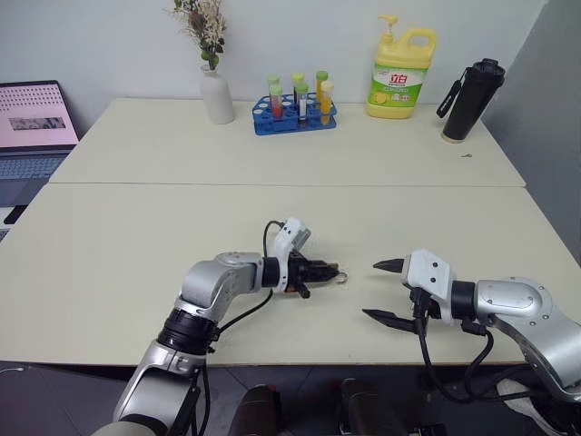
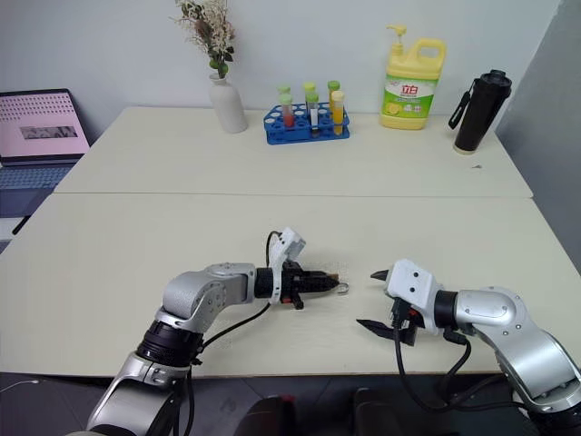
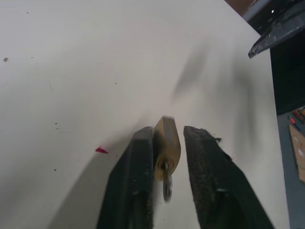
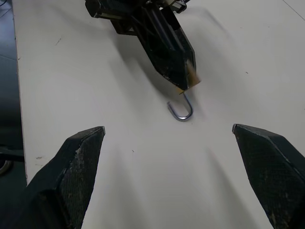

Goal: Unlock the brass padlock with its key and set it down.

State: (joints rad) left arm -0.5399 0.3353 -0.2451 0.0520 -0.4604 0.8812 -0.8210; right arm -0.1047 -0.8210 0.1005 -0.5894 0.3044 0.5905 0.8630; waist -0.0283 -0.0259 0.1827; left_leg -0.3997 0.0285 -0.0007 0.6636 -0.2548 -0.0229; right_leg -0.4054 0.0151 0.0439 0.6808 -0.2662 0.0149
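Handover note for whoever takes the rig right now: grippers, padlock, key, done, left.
Left gripper: low over the table, the brass padlock between its fingers; the jaws look slightly parted, so the grip is unsure.
Right gripper: wide open, empty, facing the left one.
Padlock: shackle hangs open like a hook, so it looks unlocked.
Key: none to be seen.
Left: set the padlock on the table and let go.

Two grippers, left (image 1: 338, 272) and right (image 1: 381, 291); one brass padlock (image 3: 167, 148); one vase of dried flowers (image 1: 216, 91); one blue rack (image 1: 295, 116) of tubes; one yellow soap bottle (image 1: 402, 74); one black flask (image 1: 472, 100); one laptop (image 1: 34, 127); two tables (image 1: 136, 245).
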